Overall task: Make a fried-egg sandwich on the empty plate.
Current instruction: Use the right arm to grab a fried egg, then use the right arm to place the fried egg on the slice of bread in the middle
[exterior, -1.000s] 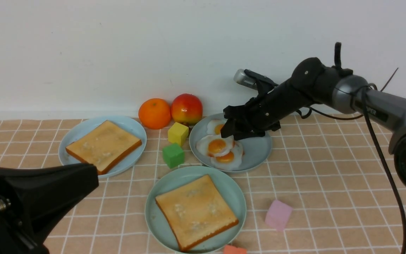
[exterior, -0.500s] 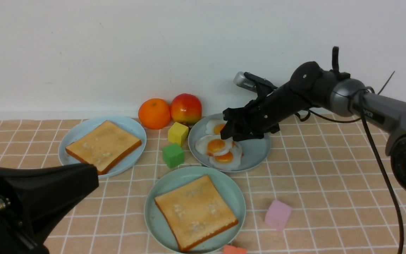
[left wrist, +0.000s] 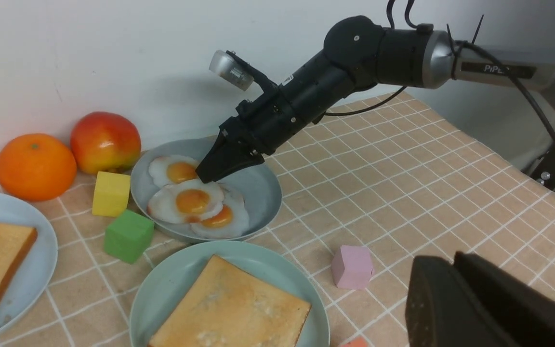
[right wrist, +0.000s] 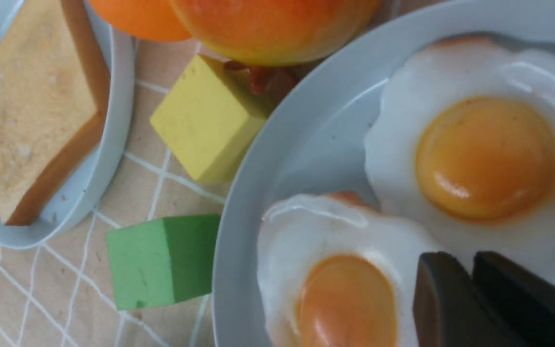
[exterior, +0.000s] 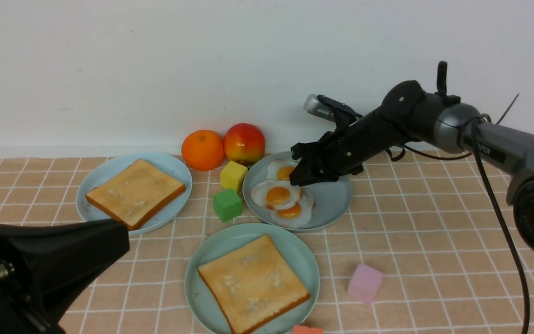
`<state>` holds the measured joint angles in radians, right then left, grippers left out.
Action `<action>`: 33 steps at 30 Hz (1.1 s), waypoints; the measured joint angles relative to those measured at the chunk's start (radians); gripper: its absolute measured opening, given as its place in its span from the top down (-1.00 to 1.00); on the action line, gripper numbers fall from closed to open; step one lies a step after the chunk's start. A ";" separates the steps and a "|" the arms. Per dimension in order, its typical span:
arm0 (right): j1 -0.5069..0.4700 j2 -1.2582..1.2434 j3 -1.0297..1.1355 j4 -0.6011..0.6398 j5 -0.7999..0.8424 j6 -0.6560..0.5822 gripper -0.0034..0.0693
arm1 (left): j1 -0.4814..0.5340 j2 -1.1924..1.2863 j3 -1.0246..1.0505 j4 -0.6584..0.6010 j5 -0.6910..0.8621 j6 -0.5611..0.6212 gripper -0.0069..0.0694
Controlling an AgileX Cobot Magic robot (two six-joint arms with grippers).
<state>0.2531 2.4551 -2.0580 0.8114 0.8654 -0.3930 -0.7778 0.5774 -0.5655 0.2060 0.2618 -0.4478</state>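
A toast slice [exterior: 253, 283] lies on the mint-green plate [exterior: 295, 246] at front centre. A second toast slice [exterior: 136, 192] lies on the sky-blue plate [exterior: 174, 167] at left. Three fried eggs overlap on the greyish-blue plate [exterior: 334, 199]; the middle one [exterior: 274, 195] lies on top. My right gripper [exterior: 297, 178] is shut, its tip down on the eggs between the far egg [right wrist: 487, 154] and the middle egg [right wrist: 345, 299], with nothing seen between the jaws [right wrist: 470, 258]. My left gripper [left wrist: 451, 258] is shut and empty, held at the front left [exterior: 125, 232].
An orange [exterior: 202, 149] and an apple [exterior: 244, 143] stand by the back wall. A yellow cube [exterior: 233, 176] and a green cube [exterior: 227, 204] sit between the plates. A pink cube [exterior: 365, 282] lies right of the mint plate, and a red piece [exterior: 308, 330] at the front edge.
My right gripper has shifted slightly left on the eggs. The greyish-blue plate has slid left with it, and the mint-green plate with its toast has slid a little left and nearer. The left arm has not moved.
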 joint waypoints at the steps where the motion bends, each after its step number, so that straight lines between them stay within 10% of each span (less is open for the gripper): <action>1: 0.000 0.000 -0.002 0.003 0.000 -0.005 0.75 | 0.000 0.000 0.000 0.000 0.002 0.000 0.68; 33: -0.044 -0.219 0.090 0.008 0.258 -0.047 0.81 | 0.000 0.000 0.000 0.090 0.026 0.000 0.63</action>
<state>0.2089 2.2356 -1.9675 0.8198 1.1238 -0.4396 -0.7778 0.5774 -0.5655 0.2959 0.2875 -0.4478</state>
